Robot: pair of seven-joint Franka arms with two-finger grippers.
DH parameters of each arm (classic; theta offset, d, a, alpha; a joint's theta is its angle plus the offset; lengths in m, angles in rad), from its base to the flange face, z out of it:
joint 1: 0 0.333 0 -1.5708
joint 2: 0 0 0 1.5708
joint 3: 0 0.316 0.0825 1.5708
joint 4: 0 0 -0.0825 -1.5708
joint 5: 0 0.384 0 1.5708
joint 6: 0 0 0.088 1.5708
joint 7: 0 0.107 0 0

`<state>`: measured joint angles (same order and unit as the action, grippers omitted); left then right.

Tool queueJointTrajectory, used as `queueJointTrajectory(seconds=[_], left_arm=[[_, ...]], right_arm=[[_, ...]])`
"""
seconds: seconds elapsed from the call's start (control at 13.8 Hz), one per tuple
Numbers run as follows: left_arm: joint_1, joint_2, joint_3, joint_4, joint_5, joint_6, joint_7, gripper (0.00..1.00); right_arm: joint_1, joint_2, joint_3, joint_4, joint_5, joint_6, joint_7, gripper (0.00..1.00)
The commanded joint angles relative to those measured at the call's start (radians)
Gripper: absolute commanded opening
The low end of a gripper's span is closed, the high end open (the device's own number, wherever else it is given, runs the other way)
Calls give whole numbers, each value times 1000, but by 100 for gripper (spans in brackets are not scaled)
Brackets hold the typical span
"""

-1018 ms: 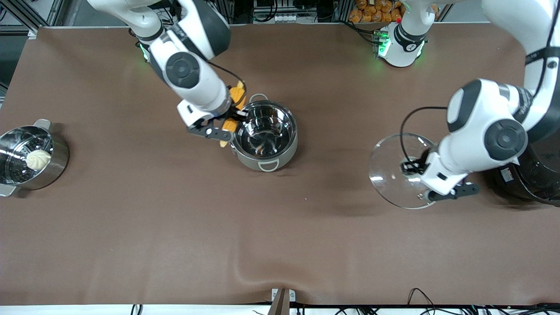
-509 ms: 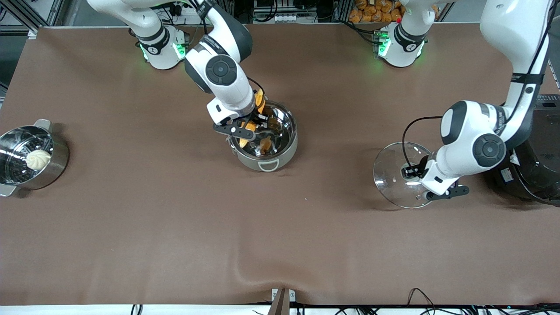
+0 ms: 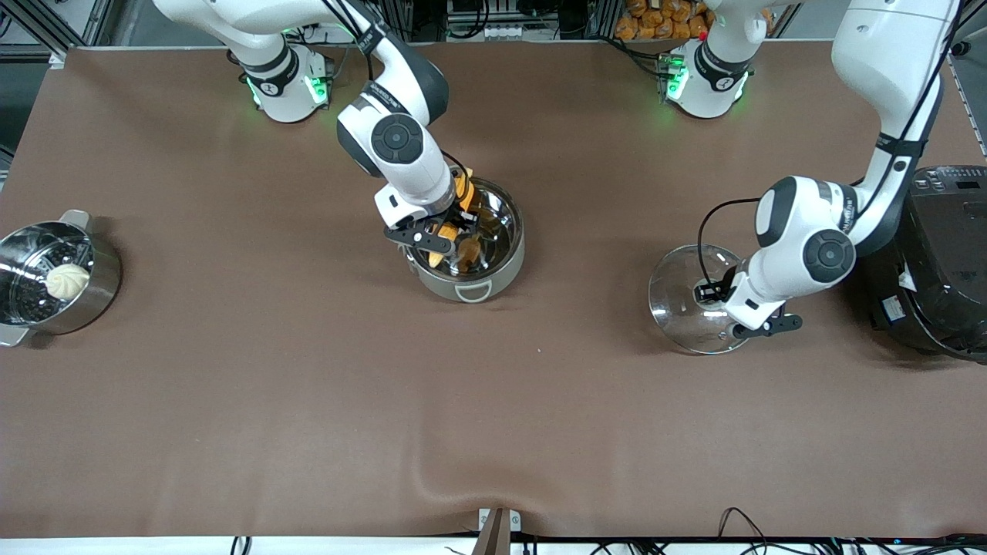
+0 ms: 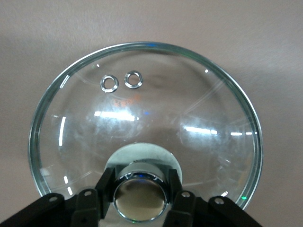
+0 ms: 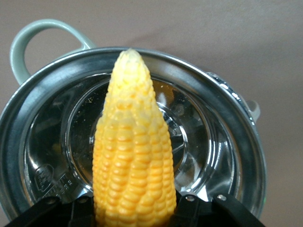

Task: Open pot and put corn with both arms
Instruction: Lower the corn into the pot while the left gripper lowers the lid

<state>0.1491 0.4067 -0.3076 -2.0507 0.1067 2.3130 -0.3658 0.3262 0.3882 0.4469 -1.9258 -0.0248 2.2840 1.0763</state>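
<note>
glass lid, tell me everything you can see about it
The glass lid is round, clear and domed, with a thin metal rim, two small ringed vent holes and a shiny metal knob on a pale base at its centre. It is off the pot, toward the left arm's end of the table, beside the black rice cooker. The left gripper is shut on the knob, holding the lid level, low over the brown table; whether the rim touches the table cannot be told.

White arms (image 3: 887, 62) with dark grey joints, black cables, green-lit bases (image 3: 289, 89)
</note>
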Motion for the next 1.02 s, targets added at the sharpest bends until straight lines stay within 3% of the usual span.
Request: queueJointTrajectory(seconds=[0.0, 0.22, 0.29, 0.36, 0.44, 0.58, 0.95], left_arm=[[36, -77, -10, -135, 57, 97, 15, 0], [63, -74, -10, -148, 60, 123, 16, 4], [63, -68, -8, -134, 61, 123, 18, 40], [64, -62, -10, -114, 61, 123, 18, 99], [64, -62, -10, -93, 61, 118, 21, 100], [63, -62, -7, -18, 61, 105, 42, 100], [96, -68, -2, 243, 61, -82, 64, 100]], right_arm=[[10, 20, 1, -1, -26, 37, 39, 36], [25, 47, 1, 1, -79, 65, 106, 37], [25, 47, 1, 1, -84, 66, 116, 40], [25, 50, 1, 2, -84, 66, 116, 50], [24, 55, -1, 2, -84, 66, 116, 73], [16, 57, -1, 7, -84, 60, 117, 100], [-15, 29, 2, 71, -69, 7, 105, 100]])
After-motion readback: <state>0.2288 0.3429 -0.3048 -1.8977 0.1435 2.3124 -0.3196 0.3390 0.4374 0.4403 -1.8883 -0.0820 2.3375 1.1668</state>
